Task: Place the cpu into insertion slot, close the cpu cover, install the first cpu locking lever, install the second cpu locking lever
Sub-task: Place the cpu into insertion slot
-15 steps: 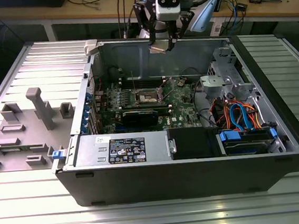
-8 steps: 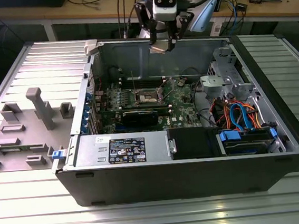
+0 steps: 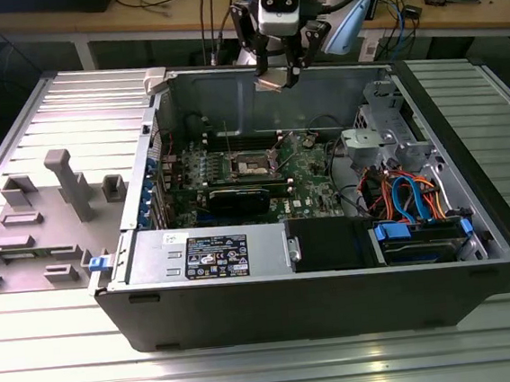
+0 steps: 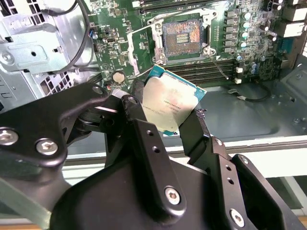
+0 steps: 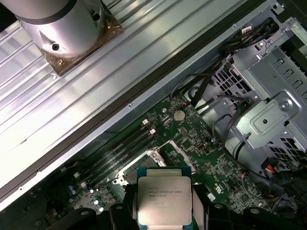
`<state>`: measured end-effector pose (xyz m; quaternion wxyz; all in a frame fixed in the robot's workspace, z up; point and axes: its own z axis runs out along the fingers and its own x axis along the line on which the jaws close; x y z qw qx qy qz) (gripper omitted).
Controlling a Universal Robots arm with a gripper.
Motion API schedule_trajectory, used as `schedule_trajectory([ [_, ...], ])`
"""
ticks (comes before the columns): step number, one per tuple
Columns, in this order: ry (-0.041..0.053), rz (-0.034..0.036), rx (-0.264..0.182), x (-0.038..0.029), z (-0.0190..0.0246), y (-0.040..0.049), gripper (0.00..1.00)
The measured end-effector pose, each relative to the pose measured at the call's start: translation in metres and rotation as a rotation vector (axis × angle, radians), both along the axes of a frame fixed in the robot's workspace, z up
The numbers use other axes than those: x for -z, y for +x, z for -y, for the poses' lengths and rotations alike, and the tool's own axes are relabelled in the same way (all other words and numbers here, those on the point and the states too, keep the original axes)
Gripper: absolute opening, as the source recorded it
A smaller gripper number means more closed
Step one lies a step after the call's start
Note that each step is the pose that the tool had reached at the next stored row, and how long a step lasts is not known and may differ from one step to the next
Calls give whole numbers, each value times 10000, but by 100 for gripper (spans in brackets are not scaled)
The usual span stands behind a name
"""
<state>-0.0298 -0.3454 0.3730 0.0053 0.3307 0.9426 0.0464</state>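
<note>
The end effector (image 3: 276,73) is seen clenched on the cpu (image 3: 273,83), which is gripped by two opposite edges between black fingers (image 4: 139,103) and held in the air above the open computer case (image 3: 293,305), near the case's far wall in the exterior view. In the second wrist view the end effector (image 4: 167,107) carries the cpu (image 4: 170,103) tilted, its silver-grey metal top facing the camera and a green edge visible around it. In the first wrist view the cpu (image 5: 163,201) is shown from above between the two fingers (image 5: 120,213), with the green circuit board (image 5: 211,158) far beneath it. The insertion slot (image 3: 251,164) is located near the middle of the circuit board (image 3: 312,175), well below the cpu and apart from it. In the second wrist view the insertion slot (image 4: 182,36) is seen with its dark centre uncovered inside a silver metal rim, and long thin black memory slots (image 4: 201,72) run just beside it. A black rectangular card (image 3: 238,200) is mounted on the board near the slot. A power supply with a label (image 3: 206,250) and blue and orange cables (image 3: 409,194) are seen along the case's near side. The case is laid on a ribbed metal worktop (image 3: 253,363), with grey fixture blocks (image 3: 64,182) on the exterior view's left.
</note>
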Motion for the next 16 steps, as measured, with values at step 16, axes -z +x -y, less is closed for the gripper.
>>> schedule_trajectory([
  [16,89,3,1459,22,1,0,54],
])
